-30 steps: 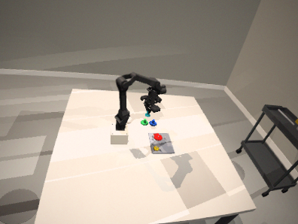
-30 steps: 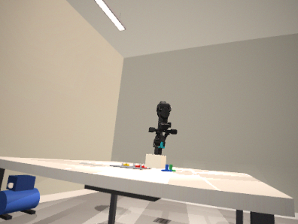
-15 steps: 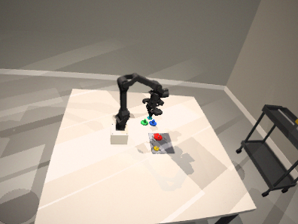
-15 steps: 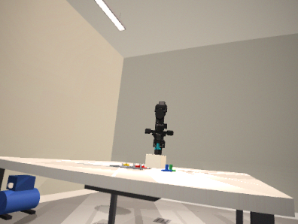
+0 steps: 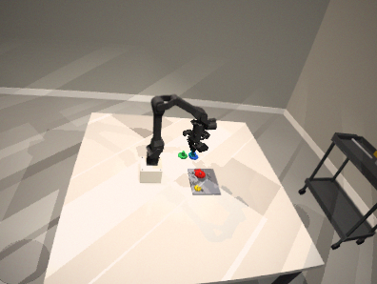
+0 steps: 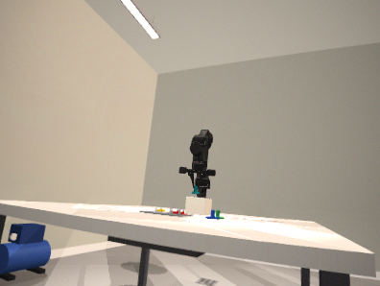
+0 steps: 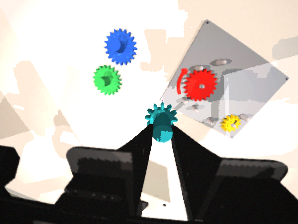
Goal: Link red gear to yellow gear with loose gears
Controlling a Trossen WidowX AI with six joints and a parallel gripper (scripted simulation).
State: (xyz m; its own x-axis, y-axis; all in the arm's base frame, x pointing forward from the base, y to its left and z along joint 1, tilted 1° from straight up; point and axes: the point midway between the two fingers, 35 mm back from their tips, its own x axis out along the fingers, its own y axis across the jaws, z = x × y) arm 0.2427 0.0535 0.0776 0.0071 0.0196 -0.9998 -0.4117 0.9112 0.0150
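My gripper (image 6: 195, 187) (image 7: 162, 128) is shut on the handle of a teal gear (image 6: 196, 191) (image 7: 161, 116), held above the table, off the board's near-left edge in the wrist view. The grey board (image 5: 211, 187) (image 7: 250, 70) bears the red gear (image 5: 198, 173) (image 6: 178, 212) (image 7: 195, 90) with a red arrow (image 7: 179, 85) beside it, and the small yellow gear (image 5: 195, 188) (image 6: 160, 210) (image 7: 230, 123). Several empty pegs show around them. A blue gear (image 5: 195, 157) (image 6: 213, 214) (image 7: 120, 46) and a green gear (image 5: 183, 155) (image 6: 218, 214) (image 7: 107, 80) stand close together on the table.
The arm's base stands on a white block (image 5: 150, 175) (image 6: 198, 205), left of the board in the top view. Shadows and light patches cross the table (image 5: 119, 224). A dark cart (image 5: 335, 205) stands on the floor beyond the table's right edge.
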